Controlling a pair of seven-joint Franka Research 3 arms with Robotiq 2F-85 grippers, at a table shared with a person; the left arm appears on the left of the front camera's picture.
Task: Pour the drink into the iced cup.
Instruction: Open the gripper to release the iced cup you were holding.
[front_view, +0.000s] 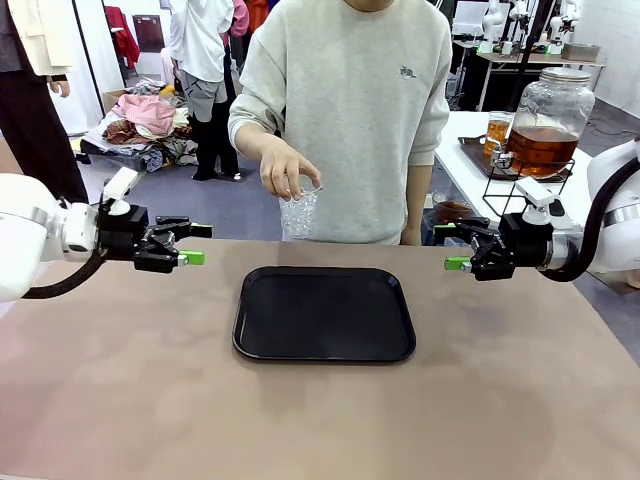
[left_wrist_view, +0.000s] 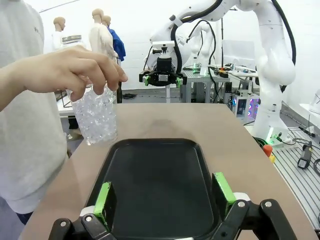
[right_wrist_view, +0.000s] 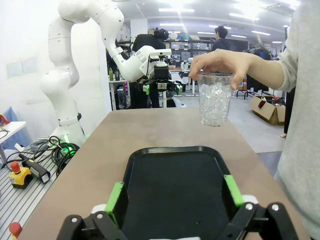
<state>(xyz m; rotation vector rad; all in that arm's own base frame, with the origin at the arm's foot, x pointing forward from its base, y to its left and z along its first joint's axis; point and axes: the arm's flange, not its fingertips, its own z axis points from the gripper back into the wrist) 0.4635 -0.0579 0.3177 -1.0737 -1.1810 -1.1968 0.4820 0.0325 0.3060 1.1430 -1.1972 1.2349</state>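
Observation:
The person's hand (front_view: 285, 168) holds the iced cup (front_view: 298, 212), a clear plastic cup full of ice, just above the table's far edge behind the black tray (front_view: 323, 313). In the left wrist view the iced cup (left_wrist_view: 95, 117) hangs at the left, beyond the tray's (left_wrist_view: 155, 175) far corner. In the right wrist view the iced cup (right_wrist_view: 215, 102) hangs past the tray (right_wrist_view: 172, 180). My left gripper (front_view: 196, 244) (left_wrist_view: 163, 195) stands open left of the tray, holding nothing. My right gripper (front_view: 450, 246) (right_wrist_view: 175, 195) stands open and holding nothing at the right. Amber-brown drink sits in a big glass jar (front_view: 545, 140) at the back right.
The jar stands on a wire rack on a white side table (front_view: 465, 160) beyond my right arm, with a smaller glass of amber liquid (front_view: 497, 130) beside it. The person stands at the far edge, mid-table. Bare brown tabletop (front_view: 150, 400) surrounds the tray.

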